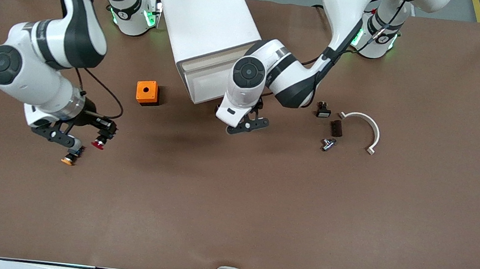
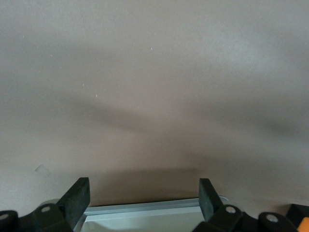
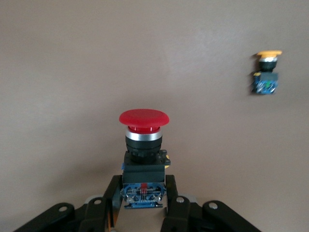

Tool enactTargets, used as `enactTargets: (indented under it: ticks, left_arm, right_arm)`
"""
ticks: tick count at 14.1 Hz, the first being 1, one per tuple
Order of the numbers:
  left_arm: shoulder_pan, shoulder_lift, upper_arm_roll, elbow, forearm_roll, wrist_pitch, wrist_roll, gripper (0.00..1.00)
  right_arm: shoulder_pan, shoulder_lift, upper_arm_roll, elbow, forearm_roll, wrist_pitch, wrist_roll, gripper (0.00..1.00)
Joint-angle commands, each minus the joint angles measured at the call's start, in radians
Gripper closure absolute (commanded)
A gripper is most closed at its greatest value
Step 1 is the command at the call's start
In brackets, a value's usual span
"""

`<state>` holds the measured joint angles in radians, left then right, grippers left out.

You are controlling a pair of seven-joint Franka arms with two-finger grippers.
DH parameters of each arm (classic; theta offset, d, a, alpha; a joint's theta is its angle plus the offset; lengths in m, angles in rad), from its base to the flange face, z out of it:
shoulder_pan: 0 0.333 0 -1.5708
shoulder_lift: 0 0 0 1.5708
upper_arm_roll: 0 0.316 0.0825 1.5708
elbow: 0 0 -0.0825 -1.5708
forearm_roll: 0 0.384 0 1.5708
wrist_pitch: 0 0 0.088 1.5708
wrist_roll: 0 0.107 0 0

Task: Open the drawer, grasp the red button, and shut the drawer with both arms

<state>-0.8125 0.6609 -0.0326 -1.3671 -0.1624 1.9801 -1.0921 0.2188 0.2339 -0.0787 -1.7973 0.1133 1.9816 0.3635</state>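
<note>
Lying nearest the front camera, a small orange-capped push button [image 1: 68, 159] is resting on the brown table [image 1: 258, 216]. Just above it, the right gripper [image 1: 88, 135] is clamping its fingers on the red-capped push button [image 3: 143, 145] by its blue rear block. At the white plastic cabinet [image 1: 208, 28], the left gripper [image 1: 247, 124] is hanging wide open, holding nothing, beside the drawer [image 1: 210, 82].

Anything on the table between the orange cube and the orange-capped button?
Nothing rests on it: front view shows bare brown table between the cube and the orange-capped button. Only the right gripper, shut on the red button, hangs over that stretch.
</note>
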Motion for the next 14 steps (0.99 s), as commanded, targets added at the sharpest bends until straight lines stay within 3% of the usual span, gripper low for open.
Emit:
enactTargets:
  ticks: [1,10,14]
  left_arm:
    - [-0.042,-0.003,0.010,-0.020,0.038,0.016,-0.032,0.01]
    - [-0.113,0.011,-0.009,-0.024,0.024,0.011,-0.107,0.01]
    - [-0.113,0.016,-0.026,-0.026,-0.054,0.010,-0.129,0.01]
  right_arm:
    - [-0.056,0.059,0.020,0.024,-0.023,0.032,-0.104,0.99]
    - [-0.147,0.209,0.020,0.024,-0.043,0.177,-0.311,0.99]
    - [-0.174,0.291,0.022,0.030,-0.038,0.223,-0.327,0.99]
